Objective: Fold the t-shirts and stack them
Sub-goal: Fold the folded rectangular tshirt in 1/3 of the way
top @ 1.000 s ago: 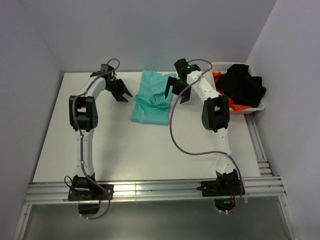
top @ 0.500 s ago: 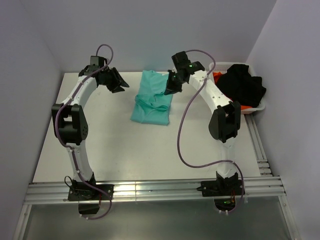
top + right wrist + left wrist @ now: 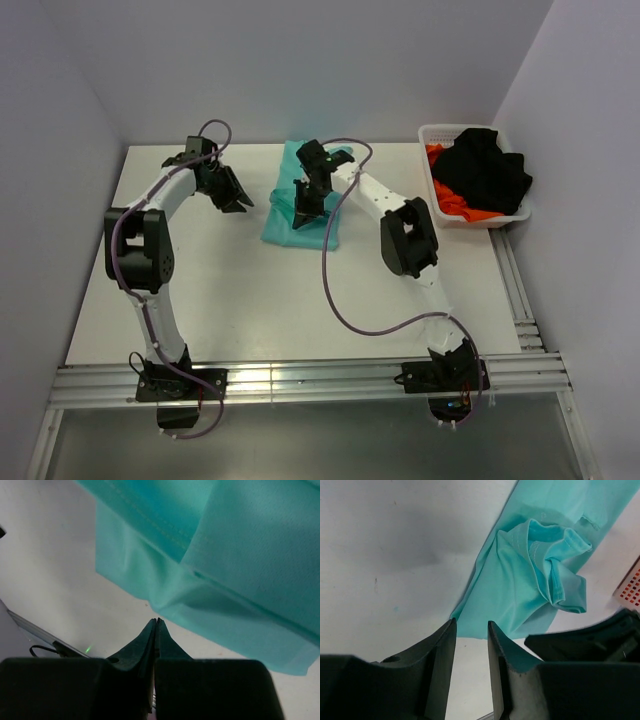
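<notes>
Your right fingers point(image 3: 141, 644) meet empty at the edge of the teal t-shirt point(image 3: 235, 555); open them, pinch cloth. Your left fingers point(image 3: 439, 672) stand apart

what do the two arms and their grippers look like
The left arm and right arm have slim white links, chunky black joints and black bases. A purplish-grey cable loops loosely along each. The left gripper and right gripper are matte black, each with two flat tapered fingers.
</notes>
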`<state>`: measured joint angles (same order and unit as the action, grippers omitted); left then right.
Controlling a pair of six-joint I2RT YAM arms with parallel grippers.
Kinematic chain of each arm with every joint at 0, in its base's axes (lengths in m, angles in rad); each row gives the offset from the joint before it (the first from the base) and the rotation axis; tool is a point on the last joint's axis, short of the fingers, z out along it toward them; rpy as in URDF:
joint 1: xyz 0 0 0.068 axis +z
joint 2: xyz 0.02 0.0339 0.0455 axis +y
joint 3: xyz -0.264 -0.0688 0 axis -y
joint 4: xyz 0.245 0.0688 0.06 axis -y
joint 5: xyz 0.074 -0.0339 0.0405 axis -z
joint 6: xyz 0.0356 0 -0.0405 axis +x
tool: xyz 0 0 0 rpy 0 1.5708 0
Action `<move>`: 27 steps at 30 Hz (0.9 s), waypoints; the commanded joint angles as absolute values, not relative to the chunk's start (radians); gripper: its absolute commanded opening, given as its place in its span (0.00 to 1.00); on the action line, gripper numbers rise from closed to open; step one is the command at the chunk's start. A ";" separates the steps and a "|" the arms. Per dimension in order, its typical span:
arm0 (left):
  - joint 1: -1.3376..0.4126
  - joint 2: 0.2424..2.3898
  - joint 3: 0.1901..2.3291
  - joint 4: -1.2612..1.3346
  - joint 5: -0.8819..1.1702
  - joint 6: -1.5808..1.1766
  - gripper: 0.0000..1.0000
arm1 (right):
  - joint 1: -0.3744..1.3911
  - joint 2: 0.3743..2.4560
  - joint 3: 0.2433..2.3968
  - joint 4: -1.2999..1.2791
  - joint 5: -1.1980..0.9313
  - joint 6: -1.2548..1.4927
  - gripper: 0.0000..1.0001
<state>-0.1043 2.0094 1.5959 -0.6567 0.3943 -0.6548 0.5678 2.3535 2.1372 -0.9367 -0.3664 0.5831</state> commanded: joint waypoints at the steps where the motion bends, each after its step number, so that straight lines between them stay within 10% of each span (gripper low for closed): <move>1: -0.107 1.928 1.588 -0.655 0.371 -0.615 0.37 | 0.549 2.370 2.235 -0.937 -0.373 0.595 0.00; 27: -0.072 1.950 1.539 -0.649 0.402 -0.591 0.32 | 0.344 2.526 2.447 -0.745 -0.252 0.735 0.00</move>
